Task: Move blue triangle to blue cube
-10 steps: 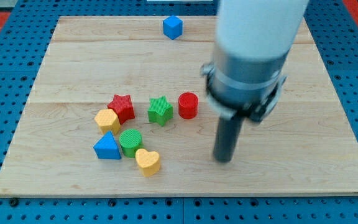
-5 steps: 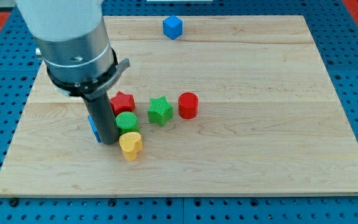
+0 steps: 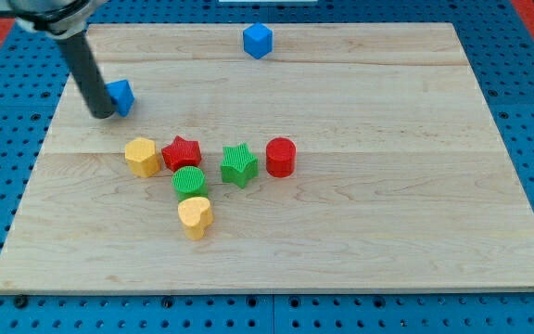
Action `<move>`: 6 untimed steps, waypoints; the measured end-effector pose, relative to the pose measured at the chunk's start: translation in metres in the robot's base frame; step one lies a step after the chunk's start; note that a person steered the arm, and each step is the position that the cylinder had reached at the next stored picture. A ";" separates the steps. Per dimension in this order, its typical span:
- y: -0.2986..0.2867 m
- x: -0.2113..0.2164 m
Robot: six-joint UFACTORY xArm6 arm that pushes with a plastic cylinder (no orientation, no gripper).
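The blue triangle (image 3: 121, 96) lies near the board's upper left. My tip (image 3: 103, 114) touches its left side; the rod rises to the view's top left and hides part of the block. The blue cube (image 3: 258, 40) sits at the board's top edge, well to the right of the triangle and a little higher.
A cluster lies mid-board: yellow hexagon (image 3: 142, 156), red star (image 3: 183, 152), green cylinder (image 3: 190, 182), yellow heart (image 3: 195, 216), green star (image 3: 238, 164), red cylinder (image 3: 281, 157). The wooden board (image 3: 387, 186) rests on a blue pegboard.
The rod swept from the right to the cluster, then up and left. The blue triangle moved from below the yellow hexagon to the upper left. The green cylinder and yellow heart shifted.
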State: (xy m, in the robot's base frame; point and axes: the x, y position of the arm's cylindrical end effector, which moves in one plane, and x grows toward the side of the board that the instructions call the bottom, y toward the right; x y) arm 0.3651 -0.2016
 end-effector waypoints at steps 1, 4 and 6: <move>0.039 -0.037; 0.114 -0.108; 0.050 -0.147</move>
